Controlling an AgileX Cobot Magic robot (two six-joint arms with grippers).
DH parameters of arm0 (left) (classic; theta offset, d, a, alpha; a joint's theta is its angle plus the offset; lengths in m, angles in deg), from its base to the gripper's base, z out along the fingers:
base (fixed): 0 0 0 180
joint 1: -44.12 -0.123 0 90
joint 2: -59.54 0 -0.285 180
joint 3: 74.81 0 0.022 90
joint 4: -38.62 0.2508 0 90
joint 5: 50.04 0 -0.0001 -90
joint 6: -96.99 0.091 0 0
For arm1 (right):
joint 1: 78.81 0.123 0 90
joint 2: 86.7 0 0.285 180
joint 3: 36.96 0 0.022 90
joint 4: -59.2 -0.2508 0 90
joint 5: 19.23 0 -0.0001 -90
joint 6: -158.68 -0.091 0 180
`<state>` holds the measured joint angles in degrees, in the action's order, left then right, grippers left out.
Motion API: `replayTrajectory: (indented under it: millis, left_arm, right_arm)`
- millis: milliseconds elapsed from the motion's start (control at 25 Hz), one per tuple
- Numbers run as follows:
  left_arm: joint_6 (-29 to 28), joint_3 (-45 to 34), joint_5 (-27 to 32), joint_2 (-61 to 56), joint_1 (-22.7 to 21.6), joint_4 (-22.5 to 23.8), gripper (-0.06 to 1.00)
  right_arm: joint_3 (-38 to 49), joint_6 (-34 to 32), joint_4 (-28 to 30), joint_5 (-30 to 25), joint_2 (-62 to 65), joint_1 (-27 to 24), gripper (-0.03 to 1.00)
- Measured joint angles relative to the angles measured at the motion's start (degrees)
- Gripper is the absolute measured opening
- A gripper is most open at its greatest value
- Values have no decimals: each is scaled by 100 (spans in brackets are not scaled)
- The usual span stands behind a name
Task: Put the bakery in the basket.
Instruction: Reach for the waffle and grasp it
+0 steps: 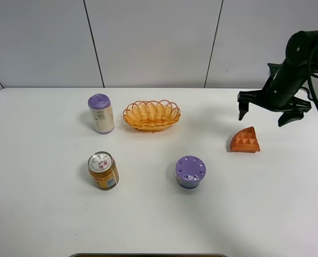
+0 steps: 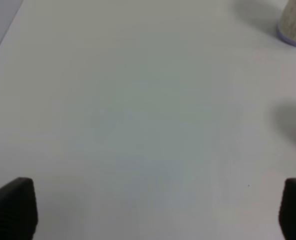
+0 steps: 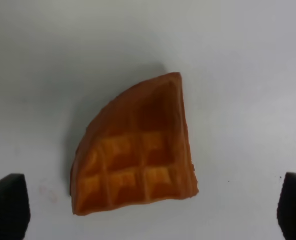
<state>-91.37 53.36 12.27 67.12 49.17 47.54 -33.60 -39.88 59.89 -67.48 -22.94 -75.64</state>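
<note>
White table (image 1: 41,214), grey wall panels (image 1: 148,37) behind — left pincer (image 2: 152,207) spread, right pincer (image 1: 261,116) spread over bakery (image 1: 245,141).

The white surface (image 1: 35,214) carries five things. Far and left of centre stands a purple-topped can (image 1: 101,113), with the basket (image 1: 152,115) near it on the right. A yellow can (image 1: 103,171) stands near left and a purple pot (image 1: 190,172) near centre. The bakery (image 1: 245,141) lies at right, well apart.
</note>
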Motion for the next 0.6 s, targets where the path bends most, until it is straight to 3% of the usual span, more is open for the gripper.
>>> replayTrajectory:
  millis: [600]
  left_arm:
    - [0, 0, 0, 0, 0, 0, 99]
  right_arm:
    - [289, 3, -113, 586, -726, 76, 99]
